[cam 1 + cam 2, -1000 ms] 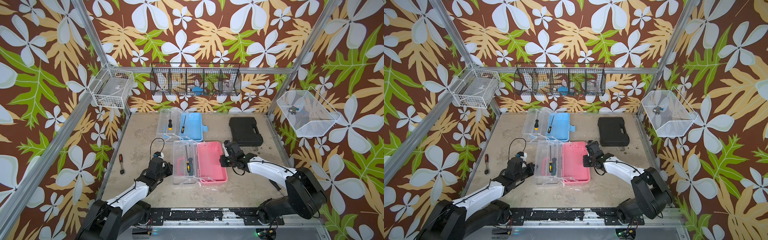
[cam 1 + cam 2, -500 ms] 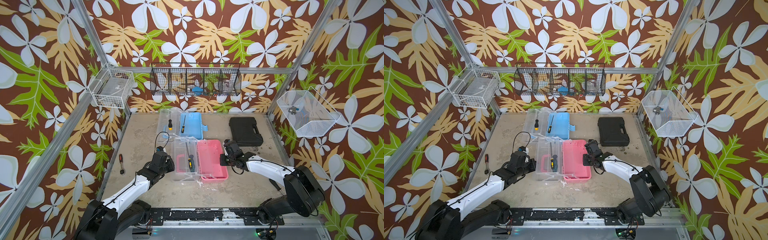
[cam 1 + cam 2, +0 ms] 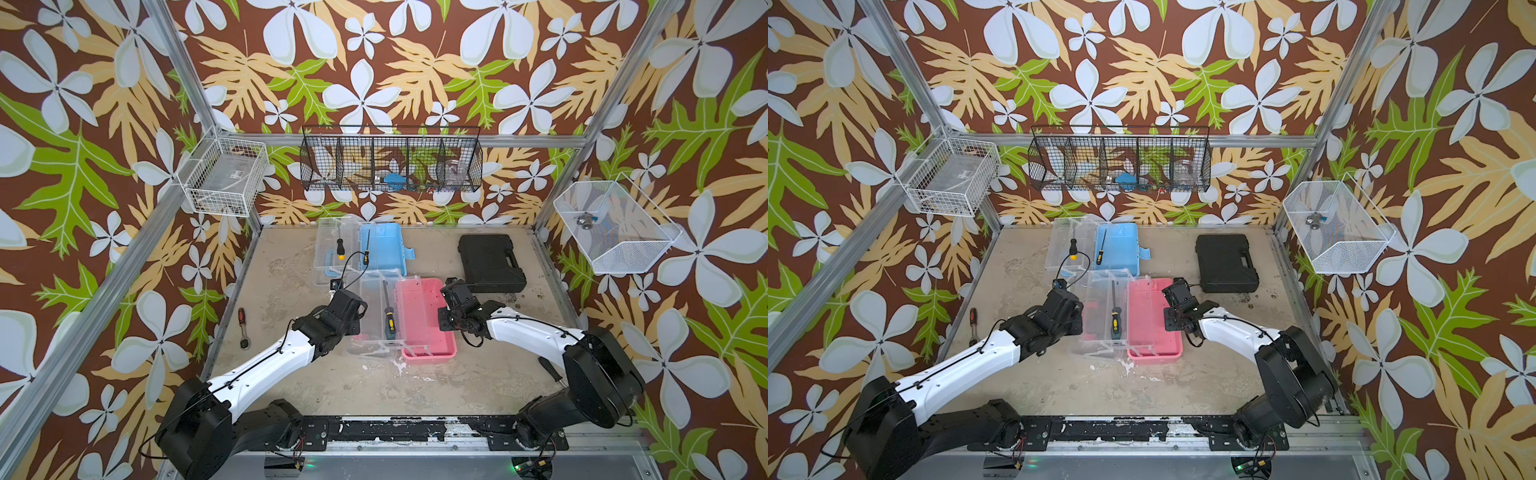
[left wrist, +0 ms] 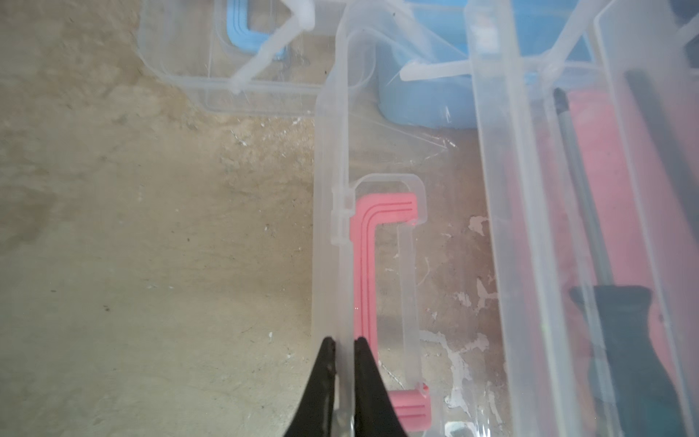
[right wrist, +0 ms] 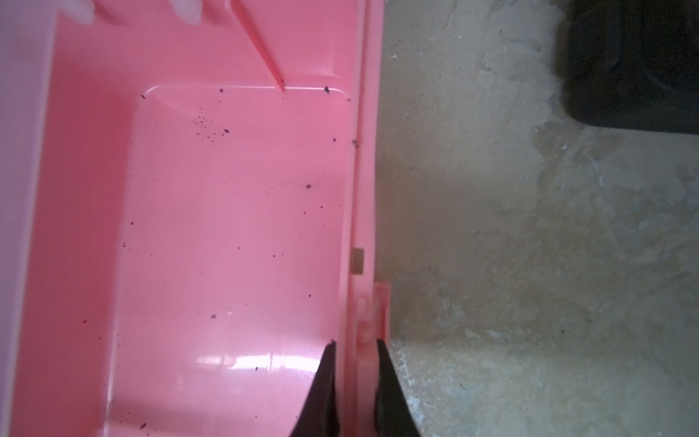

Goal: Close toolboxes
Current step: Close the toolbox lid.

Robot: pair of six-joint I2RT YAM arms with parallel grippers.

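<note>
We are looking down on a sandy table (image 3: pixel 478 386) inside a leaf-patterned booth. Just below the middle of the frame the pink toolbox (image 3: pixel 424 320) is lying open, with its clear lid (image 3: pixel 372 291) folded out to the left of the pink base. Both arms are reaching in from the lower corners to work on it.

In the left wrist view, the left gripper (image 4: pixel 342 340) is pinching the thin free edge of the clear lid between closed fingers. The pink handle (image 4: pixel 378 212) is showing through the plastic just beside them. We are judging that this edge grip is for swinging the lid over its hinge. In the right wrist view, the right gripper (image 5: pixel 355 342) is clamping the base's outer rim next to the latch, probably bracing the box against sliding.

A black-and-yellow screwdriver (image 3: pixel 388 320) is lying in the clear plastic between the held edge and the base, where it could be getting in the way. Towards the upper middle of the table, the light-blue toolbox (image 3: pixel 380 249) is also sitting open, with neither gripper near it. The black case (image 3: pixel 490 262) is sitting closed at the table's upper right.
</note>
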